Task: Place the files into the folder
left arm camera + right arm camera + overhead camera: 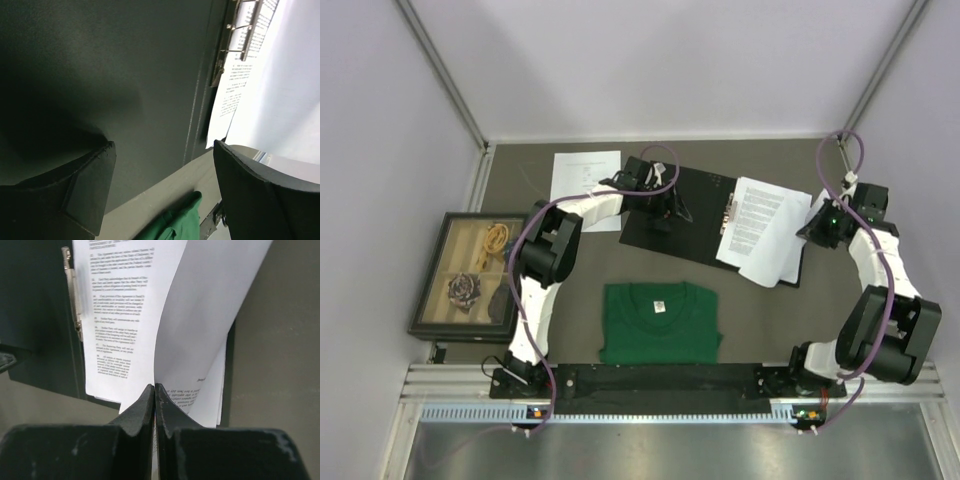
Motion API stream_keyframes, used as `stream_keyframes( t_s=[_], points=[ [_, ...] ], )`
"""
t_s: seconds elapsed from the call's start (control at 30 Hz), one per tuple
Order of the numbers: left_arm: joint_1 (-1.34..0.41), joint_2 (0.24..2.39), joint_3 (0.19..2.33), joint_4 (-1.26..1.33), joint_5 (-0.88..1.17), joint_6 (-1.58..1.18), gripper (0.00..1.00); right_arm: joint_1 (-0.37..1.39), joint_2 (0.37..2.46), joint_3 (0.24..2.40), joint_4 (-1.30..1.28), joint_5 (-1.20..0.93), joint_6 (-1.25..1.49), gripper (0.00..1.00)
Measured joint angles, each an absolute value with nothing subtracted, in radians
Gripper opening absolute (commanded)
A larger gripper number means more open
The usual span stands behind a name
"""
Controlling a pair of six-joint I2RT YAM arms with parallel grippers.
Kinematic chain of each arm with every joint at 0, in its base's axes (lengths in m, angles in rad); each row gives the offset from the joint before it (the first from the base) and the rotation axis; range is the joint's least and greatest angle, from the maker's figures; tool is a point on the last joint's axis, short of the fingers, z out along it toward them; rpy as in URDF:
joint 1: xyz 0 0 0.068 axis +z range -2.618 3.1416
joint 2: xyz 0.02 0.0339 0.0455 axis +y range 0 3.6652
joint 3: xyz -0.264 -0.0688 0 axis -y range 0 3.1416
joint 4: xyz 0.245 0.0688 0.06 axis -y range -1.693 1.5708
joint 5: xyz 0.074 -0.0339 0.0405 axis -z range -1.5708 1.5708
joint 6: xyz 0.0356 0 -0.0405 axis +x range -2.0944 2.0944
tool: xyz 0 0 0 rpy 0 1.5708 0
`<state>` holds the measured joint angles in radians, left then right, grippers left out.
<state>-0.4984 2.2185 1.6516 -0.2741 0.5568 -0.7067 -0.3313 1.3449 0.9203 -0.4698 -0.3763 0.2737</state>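
Observation:
The folder (675, 215) lies open at the table's middle, black inner faces up, with its metal clip (729, 212) along the spine. A stack of the files (757, 222) lies on its right half. My right gripper (817, 228) is shut on the edge of a white sheet (210, 305), which curls up off the printed pages (120, 315) below. My left gripper (660, 200) is open and empty just above the folder's left black face (125, 75); the clip (235, 35) shows at the top right there. One more printed sheet (585, 175) lies at the back left.
A green T-shirt (660, 322) lies flat in front of the folder, its edge also in the left wrist view (175, 225). A dark-framed box (468, 275) sits at the left. A metal rail (660, 385) runs along the near edge.

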Motion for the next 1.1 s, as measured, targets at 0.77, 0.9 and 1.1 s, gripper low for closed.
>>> stream_keyframes(
  t_s=[0.77,0.9,1.1],
  points=[
    [-0.498,2.235,1.657,-0.274,0.565,-0.707,0.82,-0.259,1.51,1.067,-0.518,-0.355,0.167,0.17],
    [-0.498,2.235,1.657,-0.274,0.565,-0.708,0.83,-0.273,1.522,1.06,-0.524,-0.3,0.202,0.31],
    [-0.498,2.235,1.657,-0.274,0.564,-0.705,0.83,-0.305,1.533,1.023,-0.527,-0.238,0.258,0.44]
  ],
)
